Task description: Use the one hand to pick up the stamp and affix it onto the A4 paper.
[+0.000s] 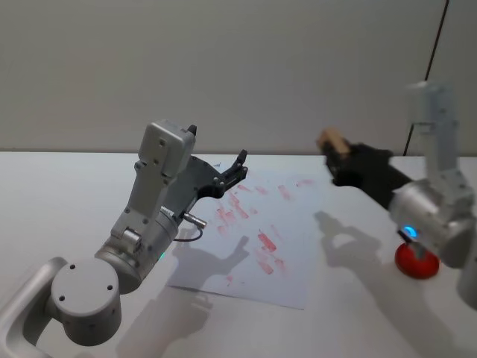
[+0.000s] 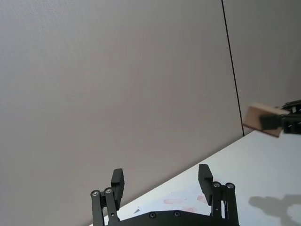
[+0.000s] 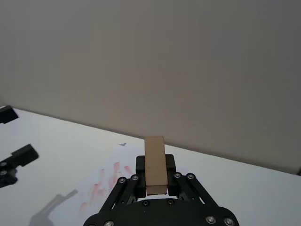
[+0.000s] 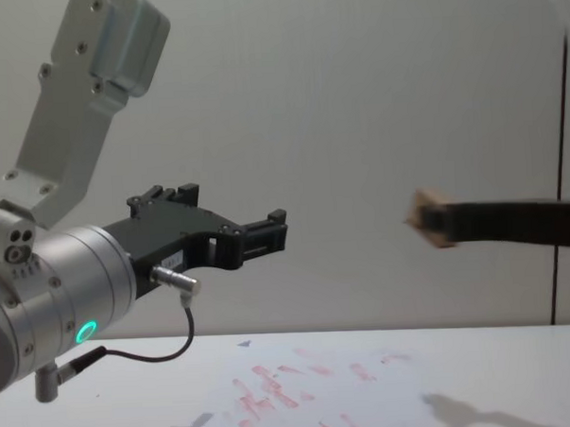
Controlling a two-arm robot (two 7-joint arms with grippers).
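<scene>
Right gripper [image 1: 337, 154] pinches the stamp [image 1: 331, 140] aloft at 2 o'clock of the paper [image 1: 294, 224] — held level and on the move; left gripper [image 1: 240, 167] hangs spread, idle, at 12.

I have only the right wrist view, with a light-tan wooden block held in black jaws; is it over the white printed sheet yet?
Observer: Probably not; in the head view the shadow of the black plastic right gripper falls on bare white table just right of the white rectangular A4 paper.
Operator: How high is the stamp?
Observer: The chest view shows the light-tan wooden stamp well above the table, about level with the open black left gripper.
Operator: Is anything near my arm?
Observer: A red round object sits on the table right of the paper, partly behind the silver-grey right arm.
</scene>
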